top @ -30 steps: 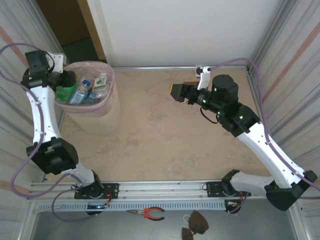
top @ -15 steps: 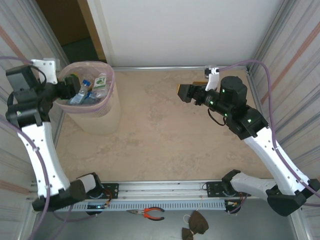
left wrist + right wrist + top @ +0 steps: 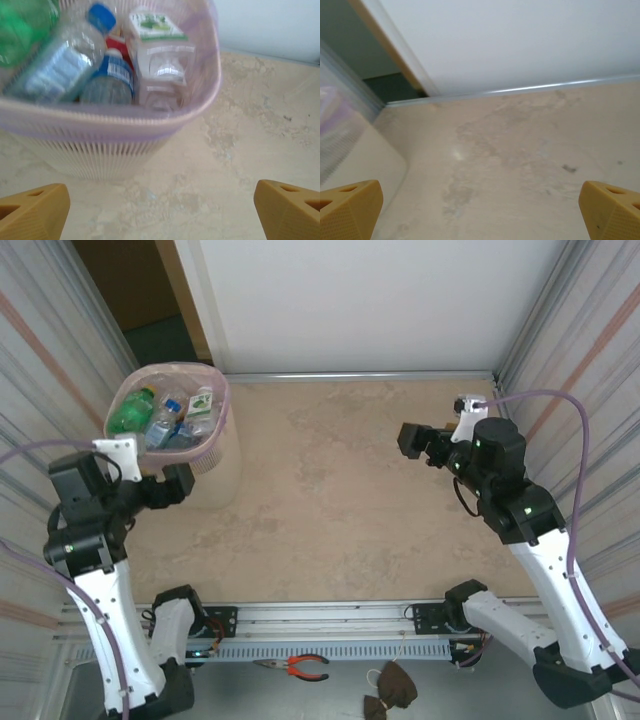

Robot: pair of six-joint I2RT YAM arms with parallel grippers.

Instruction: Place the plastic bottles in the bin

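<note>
The left gripper (image 3: 176, 486) is seen at the left side of the table (image 3: 330, 520), just in front of the bin (image 3: 222, 408), with its jaws spread wide and nothing held between them. In the left wrist view its yellow fingertips (image 3: 32, 212) are found at the two bottom corners, with bare tabletop between them and the bin's slatted wall just beyond. The bin is stood upright in the far left corner of the table, and the plastic bottles (image 3: 165, 420) are gathered inside it. A green bottle (image 3: 20, 30) is lodged against the left of the rim. Beside it a clear bottle with a blue cap (image 3: 55, 70) is laid at a slant, then a blue-labelled bottle (image 3: 112, 75), then a clear bottle with a white and green label (image 3: 160, 55) against the right of the rim; a patch of red is glimpsed between them, too blurred to be identified. Orange-handled pliers (image 3: 298, 667) are laid below the rail at the near edge, between the two arm bases. Further right, the right gripper (image 3: 412, 438) is held above the right part of the table, well apart from the bin and pointed leftward. Its jaws are likewise spread wide and nothing is grasped.
</note>
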